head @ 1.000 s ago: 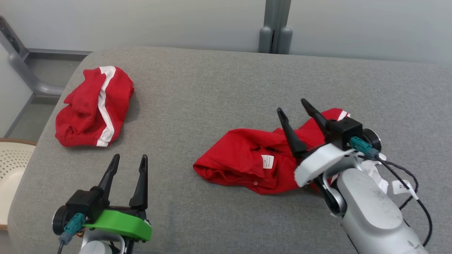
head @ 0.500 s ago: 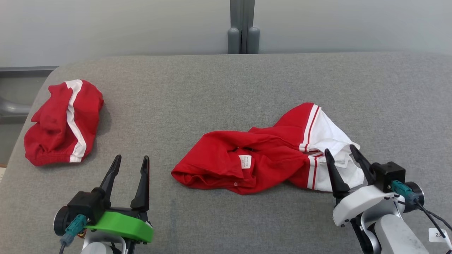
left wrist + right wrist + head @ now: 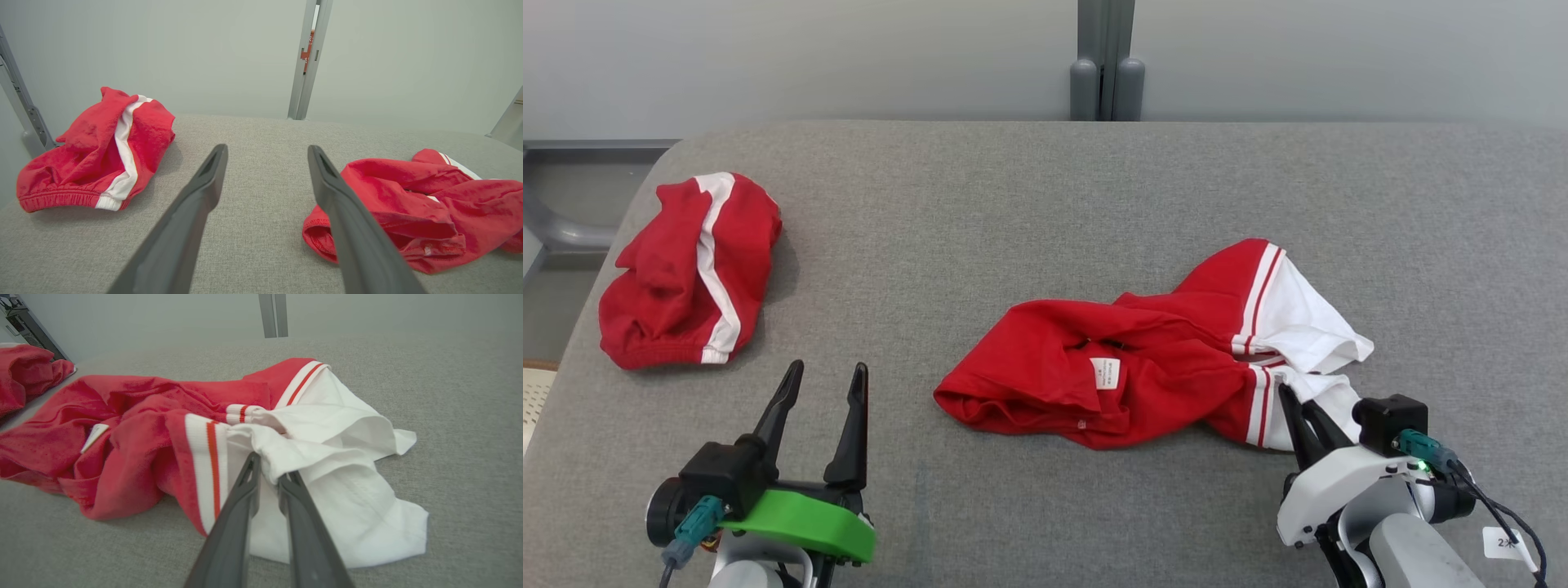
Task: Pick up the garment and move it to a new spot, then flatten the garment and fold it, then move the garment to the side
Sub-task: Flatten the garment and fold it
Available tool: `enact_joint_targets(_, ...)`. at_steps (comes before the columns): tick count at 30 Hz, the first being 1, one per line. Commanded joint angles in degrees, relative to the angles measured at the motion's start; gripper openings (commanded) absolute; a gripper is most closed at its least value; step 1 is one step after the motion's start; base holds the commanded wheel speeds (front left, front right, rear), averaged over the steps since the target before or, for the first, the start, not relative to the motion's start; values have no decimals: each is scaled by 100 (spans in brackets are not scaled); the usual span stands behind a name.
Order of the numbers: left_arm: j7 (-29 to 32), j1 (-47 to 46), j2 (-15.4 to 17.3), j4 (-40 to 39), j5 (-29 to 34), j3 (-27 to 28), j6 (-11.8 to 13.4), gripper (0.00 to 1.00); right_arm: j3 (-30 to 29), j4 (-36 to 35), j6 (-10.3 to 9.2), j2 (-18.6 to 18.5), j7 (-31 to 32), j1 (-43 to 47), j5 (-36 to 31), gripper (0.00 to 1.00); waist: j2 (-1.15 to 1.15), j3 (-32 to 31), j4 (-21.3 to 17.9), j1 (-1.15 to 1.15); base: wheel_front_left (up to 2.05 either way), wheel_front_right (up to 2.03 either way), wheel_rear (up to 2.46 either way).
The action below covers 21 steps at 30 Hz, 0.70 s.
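- Head view: the garment [image 3: 1160,367] lies crumpled on the grey fabric-covered worktop [image 3: 1013,204], right of centre and towards the near edge. Most of it is red. Its right end is white, with thin red stripes where the two colours meet. A small white label [image 3: 1106,372] shows near its middle, and the red cloth is bunched in folds along the near hem.
- The right end effector [image 3: 1298,404] sits at the garment's near-right corner with its fingers drawn close together on the white cloth. The left end effector [image 3: 827,371] is at the lower left, released, with its fingers spread and nothing between them, well apart from the garment.
- A red bundle [image 3: 686,269] with a white stripe lies at the far left of the worktop. A grey post [image 3: 1107,61] stands behind the far edge.
- Left wrist view: the left end effector [image 3: 267,149] is wide apart above bare worktop [image 3: 245,126]. The garment [image 3: 408,196] lies to the right of its fingers and the red bundle [image 3: 94,151] to the left.
- Right wrist view: the right end effector [image 3: 271,469] is clenched, grasping a raised fold of the garment [image 3: 143,416] in its white part. The white cloth puckers at the fingertips and spreads out flat to the right. The label [image 3: 94,437] shows on the red folds at the left.
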Motion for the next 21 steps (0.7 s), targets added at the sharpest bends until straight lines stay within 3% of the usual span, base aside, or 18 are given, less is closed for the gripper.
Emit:
enact_joint_targets(1,3,-30,36,8,-27,15,-2,100,20,62,-8,-32,-3,-38,37,0,0,-10,-8,0,0,0,0)
enact_joint_targets(10,2,125,-57,31,23,107,-2,100,156,-239,-8,-117,-299,282,79,0,0,-150,-200,0,0,0,0)
enact_joint_targets(16,2,228,-85,31,35,179,-2,100,397,-1220,-8,-107,-242,960,78,0,0,-224,-422,0,0,0,0)
enact_joint_targets(21,3,223,-117,16,40,167,-2,100,665,-2063,-8,-94,220,1720,52,0,0,-196,-538,0,0,0,0)
